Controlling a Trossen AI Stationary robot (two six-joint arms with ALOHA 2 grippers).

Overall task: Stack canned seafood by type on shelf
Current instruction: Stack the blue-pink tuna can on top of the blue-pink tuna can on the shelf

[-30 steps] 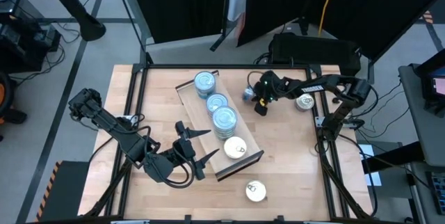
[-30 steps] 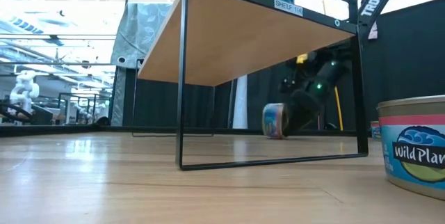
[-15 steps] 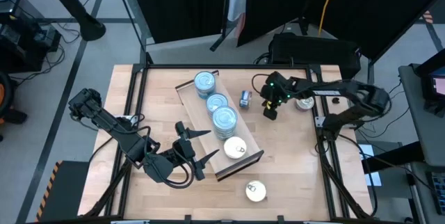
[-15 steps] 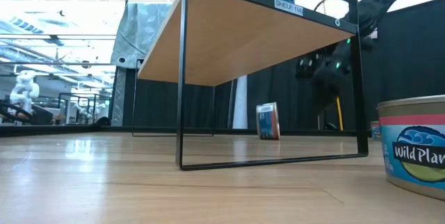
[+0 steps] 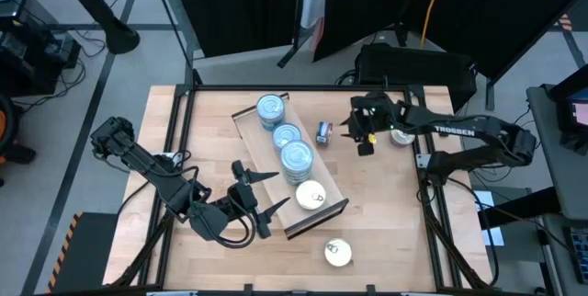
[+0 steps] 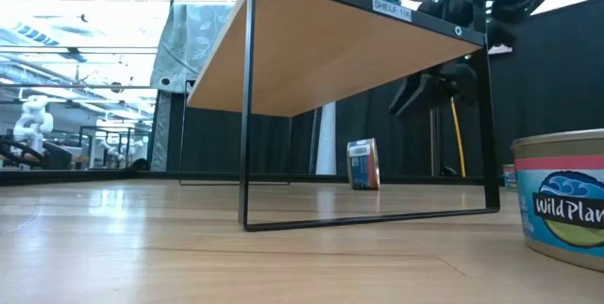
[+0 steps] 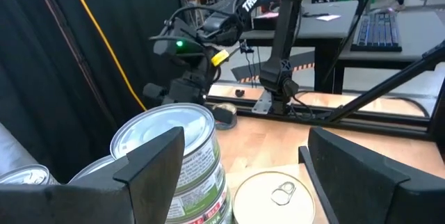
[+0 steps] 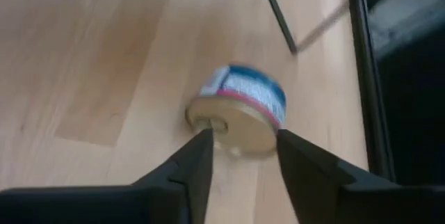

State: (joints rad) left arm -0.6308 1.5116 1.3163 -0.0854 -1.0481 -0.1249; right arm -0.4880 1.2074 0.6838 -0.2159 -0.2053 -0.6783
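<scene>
Released, round metal tin stands on edge beside right end effector.

Three stacks of blue-topped tins stand in a row on one shelf at the centre of the high view, and a fourth spot on it holds one gold-topped tin. (How many tins make up each stack cannot be told from above.) Off the shelf there are three tins on the table: one on its edge just right of the shelf, one gold-topped at lower centre, one at the right. Two arms show.
</scene>
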